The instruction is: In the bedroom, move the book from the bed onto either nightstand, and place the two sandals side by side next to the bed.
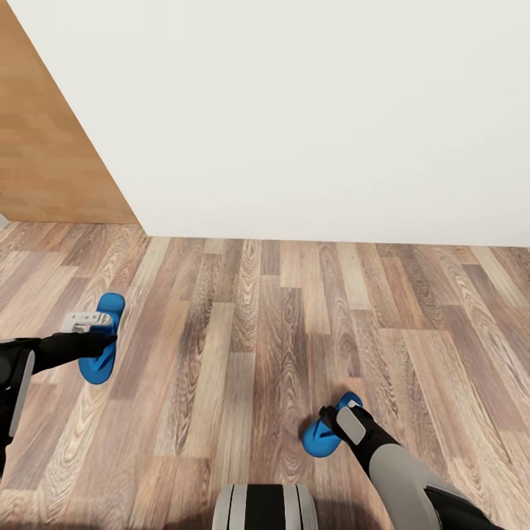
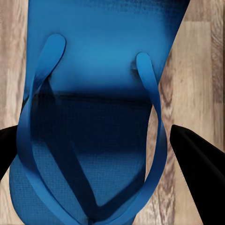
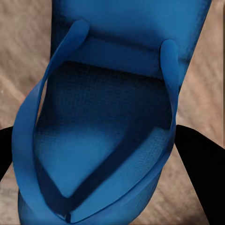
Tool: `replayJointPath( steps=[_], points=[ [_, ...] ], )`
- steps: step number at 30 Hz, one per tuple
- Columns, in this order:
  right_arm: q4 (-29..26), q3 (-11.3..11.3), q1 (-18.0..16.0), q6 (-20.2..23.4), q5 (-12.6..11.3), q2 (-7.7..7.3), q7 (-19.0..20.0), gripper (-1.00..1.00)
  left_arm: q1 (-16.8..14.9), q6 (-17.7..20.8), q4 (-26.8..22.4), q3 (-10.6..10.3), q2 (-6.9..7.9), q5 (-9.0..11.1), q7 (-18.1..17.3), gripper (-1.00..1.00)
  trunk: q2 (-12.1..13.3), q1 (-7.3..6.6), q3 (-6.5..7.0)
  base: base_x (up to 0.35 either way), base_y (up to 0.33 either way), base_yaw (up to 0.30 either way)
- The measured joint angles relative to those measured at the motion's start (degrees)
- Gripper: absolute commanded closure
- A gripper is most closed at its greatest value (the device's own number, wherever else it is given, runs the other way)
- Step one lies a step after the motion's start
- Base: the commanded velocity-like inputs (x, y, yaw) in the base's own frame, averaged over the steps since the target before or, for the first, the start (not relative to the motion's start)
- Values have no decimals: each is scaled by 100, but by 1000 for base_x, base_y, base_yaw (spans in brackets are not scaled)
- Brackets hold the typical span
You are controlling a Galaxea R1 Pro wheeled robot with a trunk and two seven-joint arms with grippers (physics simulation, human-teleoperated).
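Two bright blue sandals lie over the wood-plank floor [image 1: 258, 331]. My left gripper [image 1: 105, 337] reaches in from the left, shut on the left sandal [image 1: 94, 368]. In the left wrist view that sandal [image 2: 93, 93] spans the gap between the black fingers [image 2: 197, 164], straps up. My right gripper [image 1: 329, 433] is shut on the right sandal [image 1: 315, 443] near my base. In the right wrist view this sandal [image 3: 103, 140] sits between the fingertips [image 3: 199, 164], with blurred floor behind it. I cannot tell whether either sandal is off the floor. The book, bed and nightstands are out of view.
A plain white wall [image 1: 309, 110] closes the floor ahead. A light wooden panel [image 1: 44, 147] stands at the far left. My own base [image 1: 265, 508] shows at the bottom centre. Bare planks stretch between the two sandals.
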Motion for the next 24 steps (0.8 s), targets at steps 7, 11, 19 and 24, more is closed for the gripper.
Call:
replayJointPath(
  steps=[7, 11, 19, 24],
  points=[
    [-1, 3, 2, 14, 6, 2, 17, 100, 2, 0, 6, -7, -10, -2, 12, 100, 9, -18, 155, 0, 0, -15],
    [-1, 3, 3, 16, 11, 3, 22, 100, 1, 0, 9, -8, -12, -3, 16, 100, 15, -28, 244, 0, 0, -3],
    [-1, 9, 2, 22, 26, 0, 28, 100, -5, 0, 15, -11, -12, -6, 24, 100, 25, -49, 421, 0, 0, 0],
    [5, 10, 3, 24, 35, 2, 29, 100, -6, 0, 15, -9, -18, -3, 24, 100, 32, -62, 532, 0, 0, 0]
  ],
)
